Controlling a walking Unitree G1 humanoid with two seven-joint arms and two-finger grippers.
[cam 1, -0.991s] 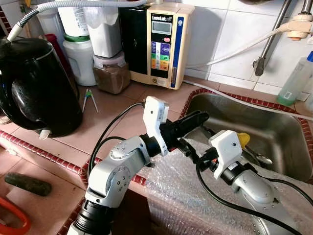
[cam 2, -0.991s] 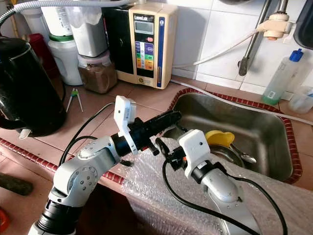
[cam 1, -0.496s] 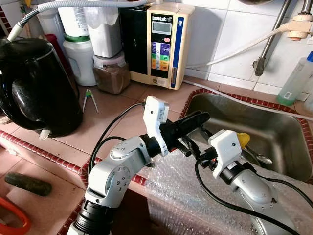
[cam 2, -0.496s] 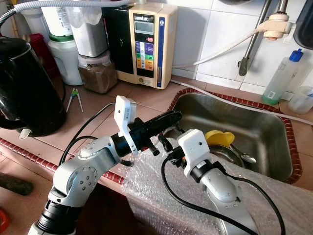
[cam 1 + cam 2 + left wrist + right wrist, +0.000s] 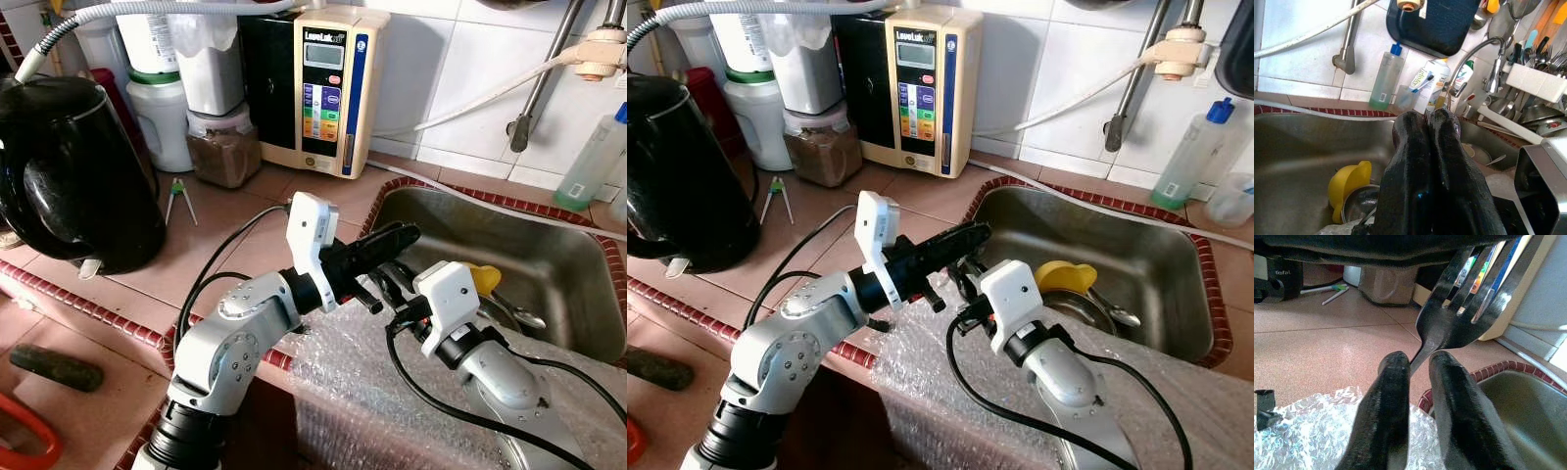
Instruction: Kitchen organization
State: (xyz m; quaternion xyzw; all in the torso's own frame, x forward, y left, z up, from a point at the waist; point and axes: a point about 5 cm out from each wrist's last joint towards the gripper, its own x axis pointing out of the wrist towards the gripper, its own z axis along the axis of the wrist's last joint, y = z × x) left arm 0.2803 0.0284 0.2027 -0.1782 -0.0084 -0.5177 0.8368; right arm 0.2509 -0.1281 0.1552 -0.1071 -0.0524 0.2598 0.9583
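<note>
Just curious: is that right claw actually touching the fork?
I can't tell for sure. In the right wrist view, the right gripper's fingers stand open and do not pinch the fork.

Far to my left stands a black electric kettle [image 5: 73, 171], and behind it a white tub [image 5: 162, 117], a jar of brown powder [image 5: 224, 147] and a cream water ionizer [image 5: 326, 83] line the tiled wall, with a small green-handled tool [image 5: 177, 198] lying on the counter just before the jar. To my right, a white hose [image 5: 490, 93] runs along the wall, a pale green bottle [image 5: 595, 157] stands at the far right, and bubble wrap [image 5: 931, 367] drapes the near counter edge.
</note>
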